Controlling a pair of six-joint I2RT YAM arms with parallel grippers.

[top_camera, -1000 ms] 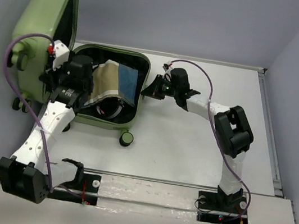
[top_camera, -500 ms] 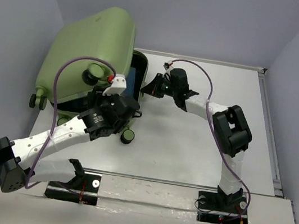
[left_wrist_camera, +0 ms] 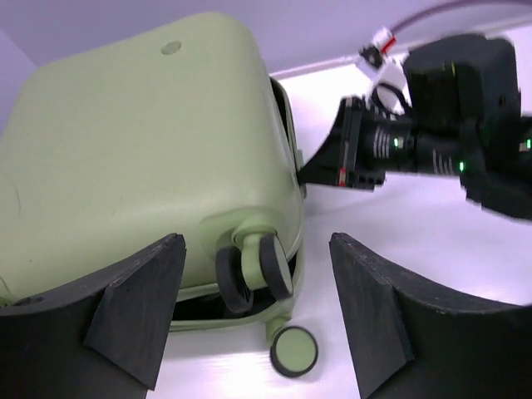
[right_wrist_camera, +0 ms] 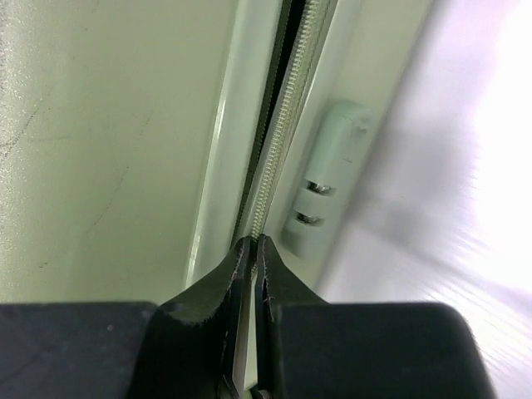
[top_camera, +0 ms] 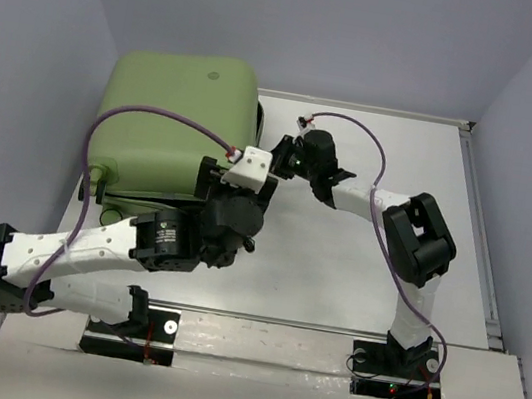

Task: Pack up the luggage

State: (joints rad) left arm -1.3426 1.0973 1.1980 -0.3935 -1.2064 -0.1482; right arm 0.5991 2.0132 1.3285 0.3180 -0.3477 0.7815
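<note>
The luggage (top_camera: 168, 113), a light-green hard-shell suitcase, lies at the table's back left with its lid down over the base. A narrow dark gap shows along the near edge (left_wrist_camera: 208, 303). My left gripper (left_wrist_camera: 256, 249) stands open just off the suitcase's near right corner, with a double wheel (left_wrist_camera: 253, 270) and a lower wheel (left_wrist_camera: 293, 350) between its fingers, untouched. My right gripper (right_wrist_camera: 252, 239) is shut, its tips against the zipper (right_wrist_camera: 287, 125) on the luggage's right side (right_wrist_camera: 100, 125). From above, the right gripper (top_camera: 275, 155) sits at that right edge.
The white table (top_camera: 337, 261) stretches to the right of the suitcase, with a raised rim (top_camera: 480, 223) along its right side. Grey walls stand close behind and to the left of the luggage. A pale plastic fitting (right_wrist_camera: 332, 179) sits beside the zipper.
The suitcase lid has swung from upright down over the base, hiding the contents. My left gripper has opened and moved to the near right corner. The right gripper has barely moved.
</note>
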